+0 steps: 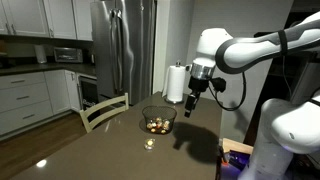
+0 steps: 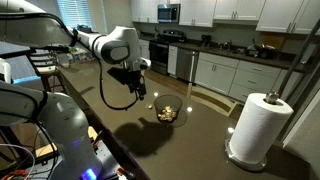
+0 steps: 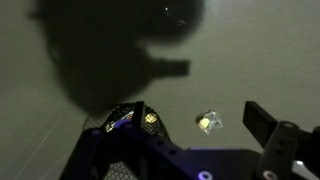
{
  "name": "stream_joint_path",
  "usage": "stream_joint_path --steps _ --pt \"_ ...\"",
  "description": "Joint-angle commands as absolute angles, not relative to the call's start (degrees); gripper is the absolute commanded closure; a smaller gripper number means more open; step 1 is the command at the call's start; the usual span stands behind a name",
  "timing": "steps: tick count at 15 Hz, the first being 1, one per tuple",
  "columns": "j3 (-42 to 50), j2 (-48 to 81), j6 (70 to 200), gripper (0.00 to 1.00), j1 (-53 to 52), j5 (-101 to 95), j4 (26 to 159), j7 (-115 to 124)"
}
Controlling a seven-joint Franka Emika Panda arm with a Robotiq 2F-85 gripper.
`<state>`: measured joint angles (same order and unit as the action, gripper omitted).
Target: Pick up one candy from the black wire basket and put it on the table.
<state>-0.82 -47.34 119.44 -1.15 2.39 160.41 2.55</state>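
Observation:
The black wire basket (image 1: 157, 120) stands on the dark brown table (image 1: 120, 150) with several wrapped candies inside; it also shows in the other exterior view (image 2: 167, 112) and at the left of the wrist view (image 3: 122, 120). One wrapped candy (image 3: 209, 122) lies on the table beside the basket, also seen in an exterior view (image 1: 149, 143). My gripper (image 3: 197, 114) is open and empty. It hangs above the table next to the basket (image 1: 190, 102) (image 2: 137, 88). In the wrist view the loose candy lies between the two fingers, well below them.
A white paper-towel roll (image 1: 176, 83) (image 2: 255, 125) stands on the table behind the basket. A wooden chair (image 1: 103, 110) sits at the table's edge. Kitchen cabinets and a steel fridge (image 1: 125, 45) are beyond.

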Motion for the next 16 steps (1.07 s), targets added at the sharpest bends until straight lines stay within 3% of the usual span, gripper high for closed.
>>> stream_joint_path --steps 1,16 --pt "-0.93 -47.32 119.25 0.0 -1.0 2.49 160.29 2.45" --pt "-0.94 -37.57 119.75 0.0 -1.66 2.16 152.52 0.99"
